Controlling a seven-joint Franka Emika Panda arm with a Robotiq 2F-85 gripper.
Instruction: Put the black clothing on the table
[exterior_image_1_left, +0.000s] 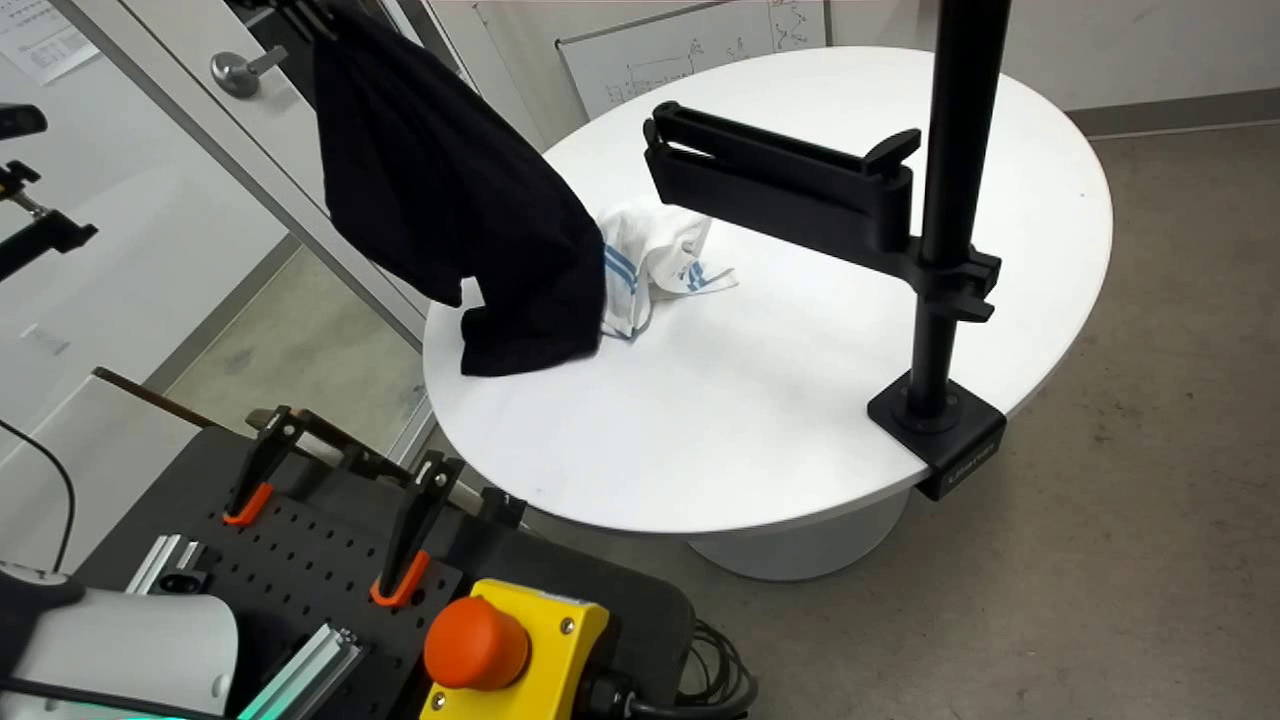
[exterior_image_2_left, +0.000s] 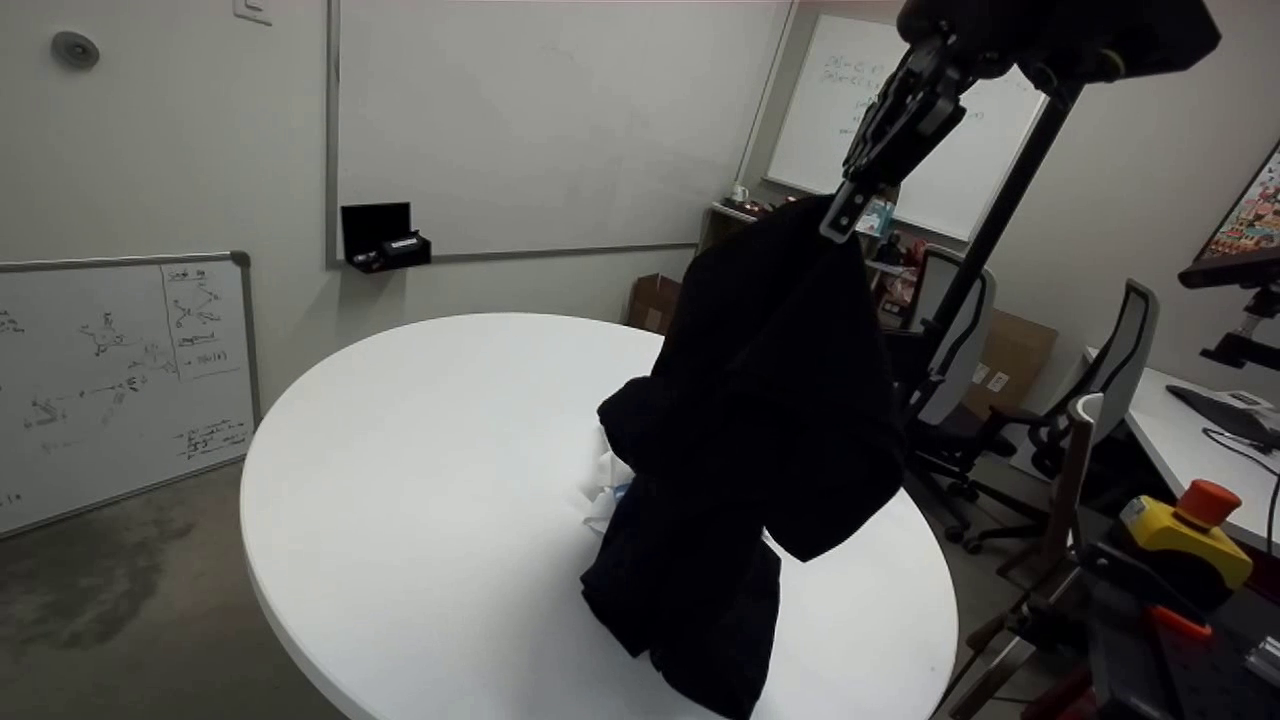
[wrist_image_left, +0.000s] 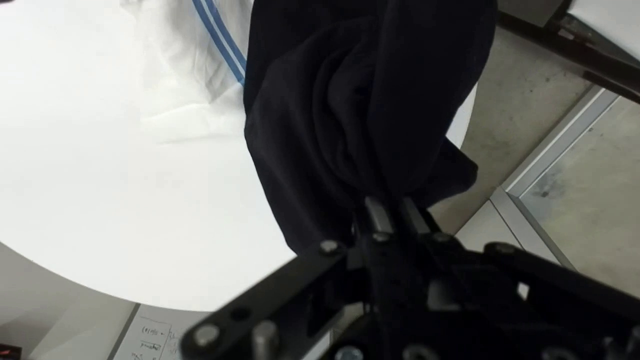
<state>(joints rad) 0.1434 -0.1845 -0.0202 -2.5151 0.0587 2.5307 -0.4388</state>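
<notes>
The black clothing (exterior_image_1_left: 450, 190) hangs in a long bunch from my gripper (exterior_image_1_left: 310, 18). It also shows in an exterior view (exterior_image_2_left: 750, 400) and in the wrist view (wrist_image_left: 320, 115). My gripper (exterior_image_2_left: 840, 215) is above the round white table (exterior_image_2_left: 420, 500) and pinches the top of the clothing. In the wrist view the fingers (wrist_image_left: 393, 212) are close together with dark fabric between them. The clothing's lower end reaches down over the table (exterior_image_1_left: 740, 430) near its edge; I cannot tell how much of it rests on the surface.
A crumpled white cloth with blue stripes (exterior_image_1_left: 655, 260) lies on the table beside and partly behind the clothing. A black post with a folded arm (exterior_image_1_left: 780, 185) is clamped to the table edge. A yellow box with a red button (exterior_image_1_left: 520, 650) stands on the robot's dark base.
</notes>
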